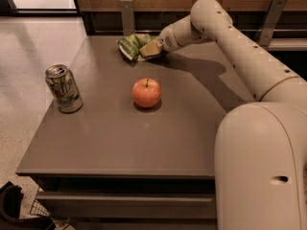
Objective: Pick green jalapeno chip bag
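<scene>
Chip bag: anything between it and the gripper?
Nothing visible. The gripper is right at the green jalapeno chip bag, against its right side, at the far edge of the table. The apple and soda can sit nearer the camera, off that line.
</scene>
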{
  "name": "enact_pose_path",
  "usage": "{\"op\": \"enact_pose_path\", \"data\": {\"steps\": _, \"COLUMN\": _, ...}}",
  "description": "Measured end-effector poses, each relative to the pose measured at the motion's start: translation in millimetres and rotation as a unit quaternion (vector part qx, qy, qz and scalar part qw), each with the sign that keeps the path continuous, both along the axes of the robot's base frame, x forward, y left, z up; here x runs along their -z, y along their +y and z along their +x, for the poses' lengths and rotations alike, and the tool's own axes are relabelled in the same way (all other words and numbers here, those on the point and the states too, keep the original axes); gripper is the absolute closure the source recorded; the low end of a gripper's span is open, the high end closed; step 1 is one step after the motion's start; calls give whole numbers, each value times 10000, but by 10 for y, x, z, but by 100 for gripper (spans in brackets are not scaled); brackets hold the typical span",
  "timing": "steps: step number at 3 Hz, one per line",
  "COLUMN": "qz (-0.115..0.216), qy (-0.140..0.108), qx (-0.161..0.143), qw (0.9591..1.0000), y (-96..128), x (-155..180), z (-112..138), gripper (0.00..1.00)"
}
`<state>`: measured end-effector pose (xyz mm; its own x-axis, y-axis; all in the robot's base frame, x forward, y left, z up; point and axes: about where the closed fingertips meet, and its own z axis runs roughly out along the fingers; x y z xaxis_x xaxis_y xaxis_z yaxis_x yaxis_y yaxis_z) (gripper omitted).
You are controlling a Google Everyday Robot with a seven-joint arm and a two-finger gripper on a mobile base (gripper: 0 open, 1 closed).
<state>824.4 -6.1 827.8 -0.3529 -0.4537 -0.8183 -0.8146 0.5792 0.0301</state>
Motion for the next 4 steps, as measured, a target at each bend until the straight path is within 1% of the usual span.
{"op": "enact_pose_path", "data": {"steps": 4, "qz": -1, "qy": -3, "qx": 0, "qw": 10000, "y": -1, "x": -7, "z": -1, "gripper": 100}}
